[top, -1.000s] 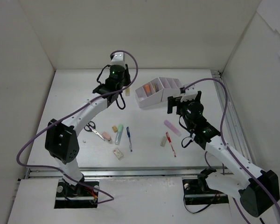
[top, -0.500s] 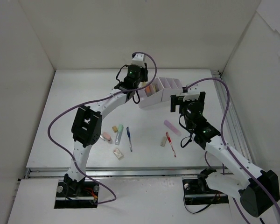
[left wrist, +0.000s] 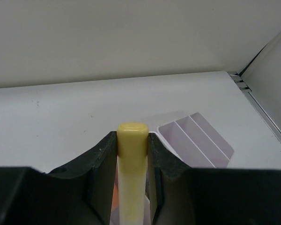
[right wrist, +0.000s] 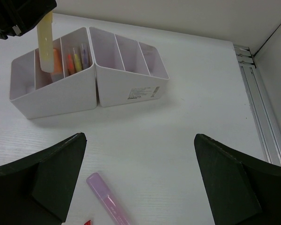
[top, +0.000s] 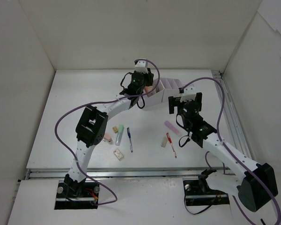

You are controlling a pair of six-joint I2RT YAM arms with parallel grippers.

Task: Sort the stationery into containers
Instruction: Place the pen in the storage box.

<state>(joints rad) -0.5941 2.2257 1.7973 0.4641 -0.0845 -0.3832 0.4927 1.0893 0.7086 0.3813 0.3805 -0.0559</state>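
Observation:
My left gripper is shut on a yellow marker and holds it upright over the left end of the white and pale-lilac organizer. In the right wrist view the marker hangs with its lower end at a compartment next to the one holding orange, yellow and lilac markers. My right gripper is open and empty, above the table just in front of the organizer. A lilac marker lies below it. The scissors are hidden.
On the table lie a lilac marker, a red pen, a pale eraser, a green marker, a blue pen and small erasers. White walls enclose the table; a rail runs on the right.
My left arm has swung right from the back middle to above the organizer, carrying the yellow marker. It now covers the scissors. My right gripper has barely moved.

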